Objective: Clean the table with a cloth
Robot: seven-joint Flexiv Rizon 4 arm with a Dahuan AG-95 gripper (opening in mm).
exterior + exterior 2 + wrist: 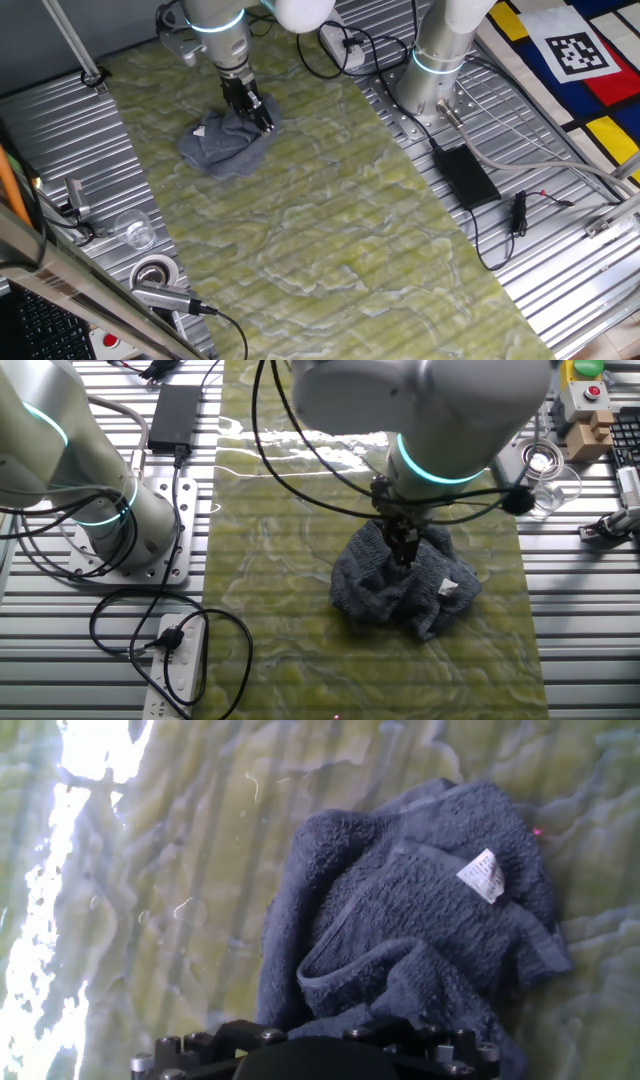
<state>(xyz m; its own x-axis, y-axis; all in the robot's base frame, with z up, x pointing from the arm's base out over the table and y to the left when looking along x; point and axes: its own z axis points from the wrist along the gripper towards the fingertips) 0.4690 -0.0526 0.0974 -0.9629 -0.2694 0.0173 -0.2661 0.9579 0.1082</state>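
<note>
Pointing down toward the cloth (405,582), my gripper (404,550) stood upright over the rumpled heap, its dark fingers (250,105) reaching toward the folds. Whether those fingers were pinched on fabric, only pushed into it or clear of it, I could not tell; their tips could not be made out against the towel in either fixed view, and the hand view showed only the base of my hand.

The cloth lay bunched on the table (330,230), toward the end nearest my arm's base, with its pale tag (483,875) turned up on the side away from my fingers. Most of the marbled surface stretched bare beyond it.

I judged the rag soft, light and limp, thick like terry, so it would drag and bunch rather than slide flat. A hold on a doubled fold near the middle seemed safest; a pinch on one loose edge would likely let the rest trail or slip free.
</note>
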